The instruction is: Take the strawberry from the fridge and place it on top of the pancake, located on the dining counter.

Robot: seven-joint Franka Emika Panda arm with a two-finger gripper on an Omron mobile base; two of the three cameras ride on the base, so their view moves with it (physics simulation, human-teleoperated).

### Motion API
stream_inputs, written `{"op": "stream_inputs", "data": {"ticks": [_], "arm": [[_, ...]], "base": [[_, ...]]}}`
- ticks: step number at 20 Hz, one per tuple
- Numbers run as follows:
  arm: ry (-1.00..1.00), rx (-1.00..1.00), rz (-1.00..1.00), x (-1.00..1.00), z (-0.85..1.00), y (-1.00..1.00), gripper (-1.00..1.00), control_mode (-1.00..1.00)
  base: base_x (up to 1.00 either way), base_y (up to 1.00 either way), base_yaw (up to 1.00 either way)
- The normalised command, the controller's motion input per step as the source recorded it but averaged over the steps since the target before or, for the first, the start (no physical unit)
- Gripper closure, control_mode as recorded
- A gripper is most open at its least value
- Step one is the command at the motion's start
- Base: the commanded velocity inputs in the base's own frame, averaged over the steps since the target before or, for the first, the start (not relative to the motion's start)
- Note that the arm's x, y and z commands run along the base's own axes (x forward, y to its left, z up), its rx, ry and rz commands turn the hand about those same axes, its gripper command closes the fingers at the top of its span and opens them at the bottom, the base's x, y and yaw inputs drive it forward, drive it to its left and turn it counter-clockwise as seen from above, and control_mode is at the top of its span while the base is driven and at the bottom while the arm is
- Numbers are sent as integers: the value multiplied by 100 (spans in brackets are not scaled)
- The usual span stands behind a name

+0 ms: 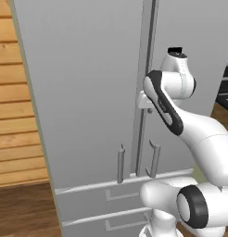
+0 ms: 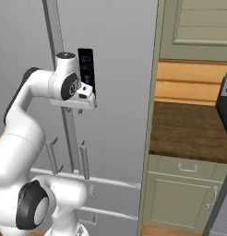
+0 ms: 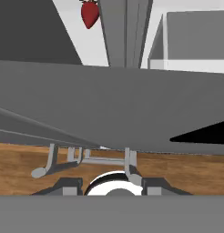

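- Strawberry [image 3: 89,13] lay inside the fridge [image 3: 114,109] in the hand view, unpicked; gripper [image 3: 112,185] fingertips were barely visible, so its opening was unclear.
- Left base view: arm reached at the door seam.
- Right base view: doors looked nearly closed; everything remained.
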Motion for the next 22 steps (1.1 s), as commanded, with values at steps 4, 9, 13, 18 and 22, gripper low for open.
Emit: {"op": "stream_inputs", "data": {"ticks": [4,9,13,18,22], "arm": [[0,0,0,0,0,0,-100,100],[0,0,0,0,0,0,-100,100],[0,0,0,0,0,0,-100,100],[0,0,0,0,0,0,-100,100],[0,0,0,0,0,0,-100,100]], "base": [[-24,0,0],[-67,10,0],[-37,61,0],[-45,25,0],[-33,-40,0]]}}
